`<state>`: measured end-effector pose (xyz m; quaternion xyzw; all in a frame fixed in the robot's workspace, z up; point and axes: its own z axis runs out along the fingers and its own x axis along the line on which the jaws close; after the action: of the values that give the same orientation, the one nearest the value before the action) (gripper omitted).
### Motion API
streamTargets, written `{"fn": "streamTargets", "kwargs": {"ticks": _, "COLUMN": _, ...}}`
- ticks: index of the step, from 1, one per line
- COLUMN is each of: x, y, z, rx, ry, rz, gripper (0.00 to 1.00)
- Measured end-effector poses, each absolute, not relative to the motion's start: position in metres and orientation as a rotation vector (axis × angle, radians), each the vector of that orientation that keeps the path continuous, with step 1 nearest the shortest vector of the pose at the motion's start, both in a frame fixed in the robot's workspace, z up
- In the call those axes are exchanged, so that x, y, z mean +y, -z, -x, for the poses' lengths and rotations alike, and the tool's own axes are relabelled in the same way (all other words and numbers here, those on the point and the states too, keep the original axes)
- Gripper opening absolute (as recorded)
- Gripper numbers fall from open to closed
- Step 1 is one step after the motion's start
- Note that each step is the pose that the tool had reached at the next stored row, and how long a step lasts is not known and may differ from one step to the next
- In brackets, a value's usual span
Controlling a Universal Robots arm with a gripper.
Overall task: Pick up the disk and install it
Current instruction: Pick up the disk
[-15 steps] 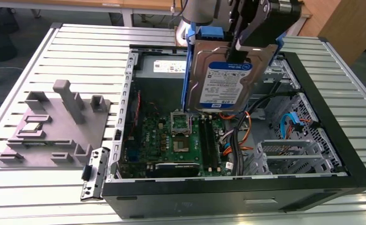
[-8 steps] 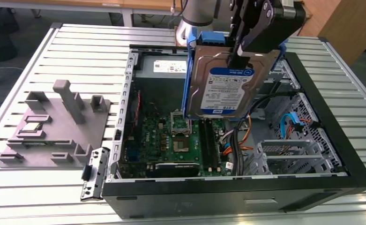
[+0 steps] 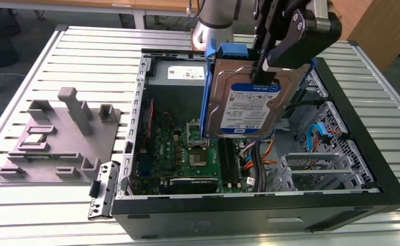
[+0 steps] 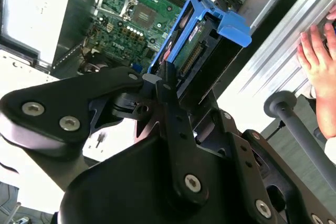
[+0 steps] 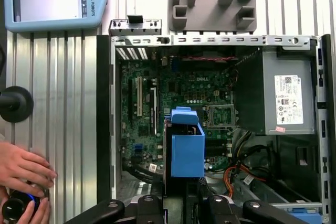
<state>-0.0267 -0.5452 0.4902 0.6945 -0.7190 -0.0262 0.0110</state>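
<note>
The disk (image 3: 251,105) was held upright, clamped at its upper edge by the closed gripper (image 3: 262,67) directly above it. It was suspended over the motherboard (image 3: 186,154) inside the open computer case (image 3: 363,169), well apart from the grey fixture (image 3: 63,133) on the slatted table (image 3: 90,51).

case (image 3: 254,218) open beneath disk (image 3: 251,105), cables (image 3: 256,154) crowding beside drive cage (image 3: 319,166)

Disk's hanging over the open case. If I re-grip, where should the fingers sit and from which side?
Pinch the disk across its two flat faces at the upper end, coming from above, as the gripper does now. It hangs upright, the faces give flat contact, and the blue rails on its long edges stay free.
</note>
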Motion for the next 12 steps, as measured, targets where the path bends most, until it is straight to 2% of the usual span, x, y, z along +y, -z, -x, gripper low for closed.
{"fn": "streamTargets", "kwargs": {"ticks": 12, "x": -0.5543, "y": -0.4862, "z": 0.025, "rx": -2.232, "ry": 0.054, "rz": -2.154, "gripper": 0.35}}
